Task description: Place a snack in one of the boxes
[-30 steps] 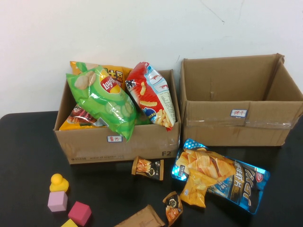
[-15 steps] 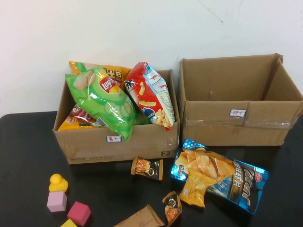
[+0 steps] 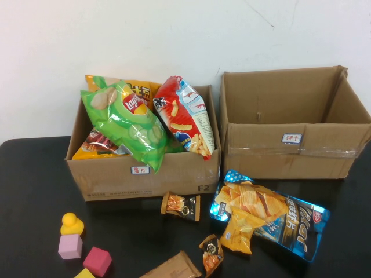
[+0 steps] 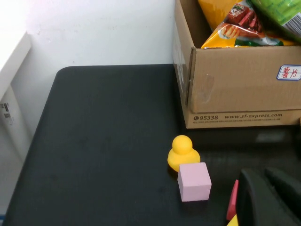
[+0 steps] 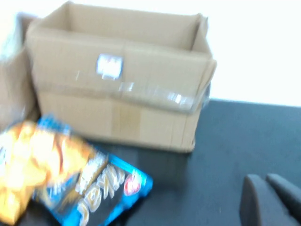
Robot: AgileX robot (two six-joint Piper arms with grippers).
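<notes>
Two cardboard boxes stand at the back. The left box (image 3: 174, 174) is stuffed with snack bags, among them a green one (image 3: 124, 124) and a red one (image 3: 185, 116). The right box (image 3: 261, 156) is empty. A blue chips bag (image 3: 290, 223) lies flat in front of the right box with a small yellow packet (image 3: 240, 231) on it. Two small brown snack packets (image 3: 181, 205) (image 3: 211, 253) lie nearby. Neither gripper shows in the high view. My left gripper (image 4: 263, 176) is shut and empty near the toy blocks. My right gripper (image 5: 263, 181) is shut and empty, right of the blue bag (image 5: 84, 188).
A yellow toy duck (image 3: 71, 223), a pink cube (image 3: 70, 247) and a magenta cube (image 3: 97, 260) sit at the front left. A brown flat packet (image 3: 174, 267) lies at the front edge. The black table ends at a white wall behind the boxes.
</notes>
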